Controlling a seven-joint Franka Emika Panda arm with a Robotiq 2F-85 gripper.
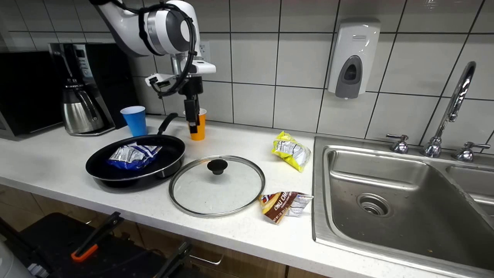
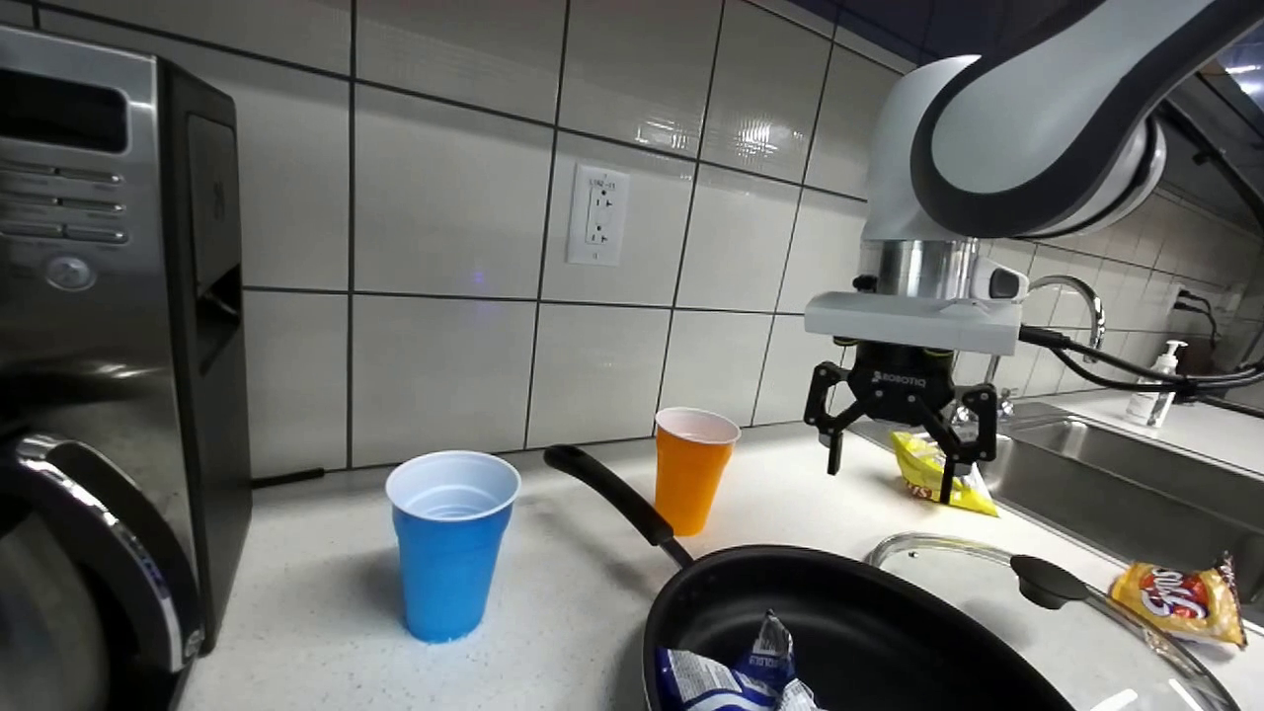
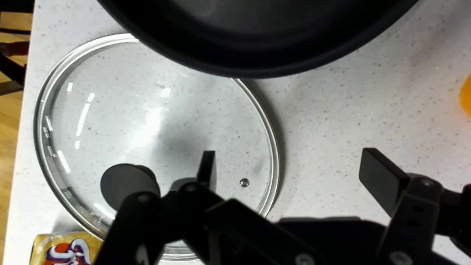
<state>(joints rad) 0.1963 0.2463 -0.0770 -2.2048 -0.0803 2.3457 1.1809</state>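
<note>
Claw (image 3: 292, 171) spread wide and empty, touching nothing, hangs over the counter (image 3: 331, 121); in the wrist view one finger (image 3: 206, 163) shows against the glass lid (image 3: 121, 110), which lies at about ten o'clock. Any grip on its black knob (image 3: 123, 184), at nine, would, I judge, want the fingers centred over it before lowering, both pads straddling evenly, neither tip pressing the glass. Near at twelve sits the dark pan (image 3: 254, 55), whose rim needs clearance. Farther out, the golden snack bag (image 3: 66, 250) lies at eight and the orange cup (image 3: 466, 97) stands at two.
</note>
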